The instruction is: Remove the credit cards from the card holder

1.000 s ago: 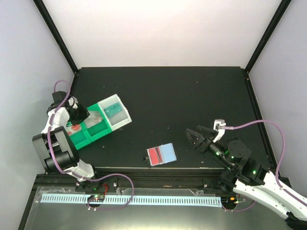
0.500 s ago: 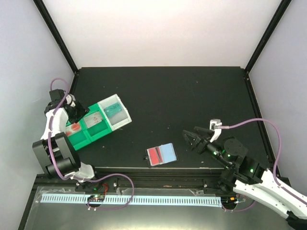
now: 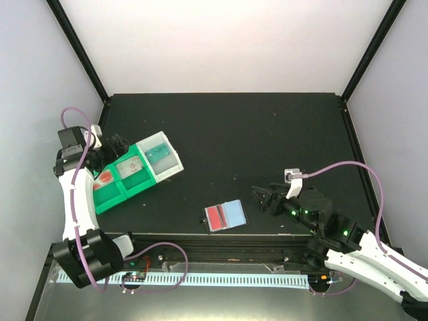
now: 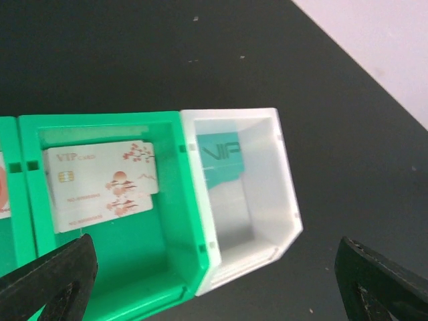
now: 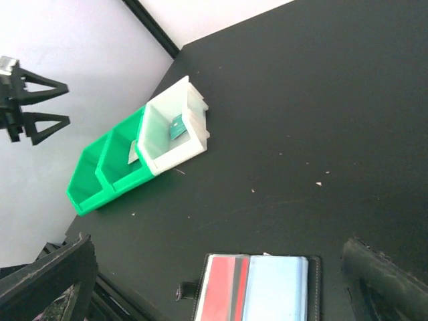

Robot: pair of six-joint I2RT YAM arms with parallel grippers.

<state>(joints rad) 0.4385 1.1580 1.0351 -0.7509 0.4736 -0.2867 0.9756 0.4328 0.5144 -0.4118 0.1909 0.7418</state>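
The card holder [image 3: 225,215] lies open and flat near the table's front edge. Its left panel shows a red card with a dark stripe [image 5: 225,289], its right panel is pale blue [image 5: 275,287]. My right gripper [image 3: 261,198] stands open just right of the holder, with the holder [image 5: 257,287] low between its fingers and nothing held. My left gripper [image 3: 118,146] is open above the left end of the green-and-clear tray [image 3: 110,194]. In the tray lie a white VIP card [image 4: 100,184], a teal card [image 4: 221,155] and a reddish card [image 3: 105,178].
The tray [image 5: 87,194] sits at the table's left side, angled. Black frame posts rise at the back corners, and a rail [image 3: 221,235] runs along the front edge.
My left gripper has opened and stayed above the left end of the tray. My right gripper has moved left, closer to the card holder, still open.
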